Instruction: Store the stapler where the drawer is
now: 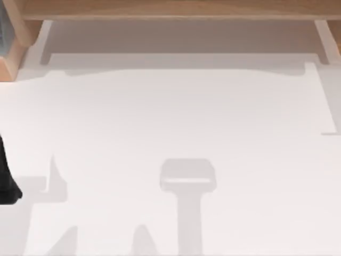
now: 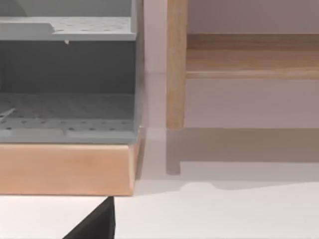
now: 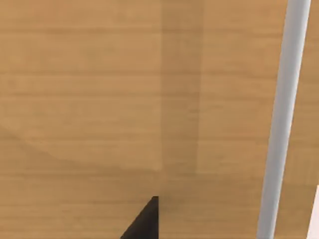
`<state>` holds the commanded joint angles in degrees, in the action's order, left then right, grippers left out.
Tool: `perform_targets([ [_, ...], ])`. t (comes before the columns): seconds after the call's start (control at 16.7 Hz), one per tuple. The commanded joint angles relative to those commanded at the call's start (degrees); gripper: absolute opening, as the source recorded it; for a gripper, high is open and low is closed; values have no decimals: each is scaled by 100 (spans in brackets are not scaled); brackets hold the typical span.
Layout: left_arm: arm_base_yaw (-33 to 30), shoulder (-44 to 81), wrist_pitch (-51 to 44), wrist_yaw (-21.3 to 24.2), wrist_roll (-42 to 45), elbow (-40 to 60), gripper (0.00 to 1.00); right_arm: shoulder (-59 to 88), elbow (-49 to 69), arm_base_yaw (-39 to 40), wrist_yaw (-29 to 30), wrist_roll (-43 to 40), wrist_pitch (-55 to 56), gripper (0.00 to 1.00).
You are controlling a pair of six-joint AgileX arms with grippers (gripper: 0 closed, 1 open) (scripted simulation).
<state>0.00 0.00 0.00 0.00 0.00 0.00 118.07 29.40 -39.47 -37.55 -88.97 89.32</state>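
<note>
Table (image 1: 170, 122): white, bare across the top view's middle; stapler's place cannot be told.
Wooden shelf (image 1: 176, 9): far edge; a blind reach risks striking it.
Grey drawer unit (image 2: 67, 79): far left, near left arm (image 1: 6, 176).
Grippers: cannot tell either one's grip.

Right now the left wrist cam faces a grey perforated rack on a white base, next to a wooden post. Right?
Not quite. The base under the grey perforated rack is light wood, not white; the left wrist view shows it. The wooden post beside it is as you say.
</note>
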Motion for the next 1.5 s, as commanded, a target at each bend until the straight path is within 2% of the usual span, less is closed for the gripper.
perform_targets([
  [0.42, 0, 0, 0, 0, 0, 0, 100, 0, 0, 0, 0, 0, 0, 2],
  [1.08, 0, 0, 0, 0, 0, 0, 100, 41, 86, 44, 42, 6, -64, 0],
  [1.5, 0, 0, 0, 0, 0, 0, 100, 435, 1127, 593, 610, 1, -733, 0],
])
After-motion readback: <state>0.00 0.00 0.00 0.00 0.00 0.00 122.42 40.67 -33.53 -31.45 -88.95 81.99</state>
